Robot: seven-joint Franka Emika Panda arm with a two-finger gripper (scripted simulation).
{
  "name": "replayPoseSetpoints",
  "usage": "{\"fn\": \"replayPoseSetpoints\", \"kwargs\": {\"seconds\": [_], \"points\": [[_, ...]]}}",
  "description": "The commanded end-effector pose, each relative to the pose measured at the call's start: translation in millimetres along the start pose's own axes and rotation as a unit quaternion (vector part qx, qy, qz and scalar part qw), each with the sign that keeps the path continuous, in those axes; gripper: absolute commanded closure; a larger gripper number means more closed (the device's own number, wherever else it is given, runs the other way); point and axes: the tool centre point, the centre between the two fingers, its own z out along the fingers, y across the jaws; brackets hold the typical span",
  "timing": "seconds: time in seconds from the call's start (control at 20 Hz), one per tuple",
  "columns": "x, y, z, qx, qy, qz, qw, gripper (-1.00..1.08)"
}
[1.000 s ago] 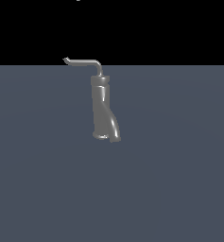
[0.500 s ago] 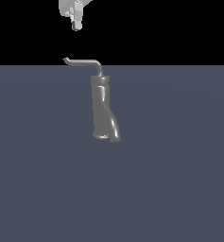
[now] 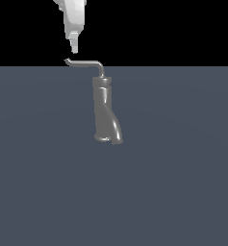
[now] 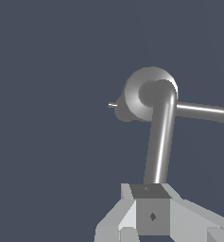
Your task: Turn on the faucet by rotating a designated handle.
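The faucet point(image 3: 103, 110) is a grey metal tube standing on the dark floor, with a short curved spout at its base. From its top the thin handle point(image 3: 84, 62) runs toward the exterior view's left and ends in a small upturned hook. My gripper point(image 3: 74, 49) hangs just above that hooked tip without touching it, its fingers pressed together with nothing between them. In the wrist view I look down on the faucet point(image 4: 139, 94); the handle point(image 4: 158, 142) stretches from it to my gripper point(image 4: 150, 198), whose fingertips hide the hooked end.
A flat dark grey floor point(image 3: 183, 192) surrounds the faucet. In the wrist view another grey bar point(image 4: 203, 112) sticks out sideways from the faucet body.
My gripper entered the exterior view from the top and has come down until it is just above the handle's hooked tip. The faucet and handle have not moved.
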Motion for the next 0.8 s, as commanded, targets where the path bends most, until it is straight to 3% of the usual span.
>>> {"fn": "replayPoseSetpoints", "kwargs": {"seconds": [0.0, 0.75], "points": [[-2, -9, 10, 0.000, 0.004, 0.021, 0.9998, 1.08], [-8, -27, 33, 0.000, 0.013, 0.062, 0.9980, 1.08]]}}
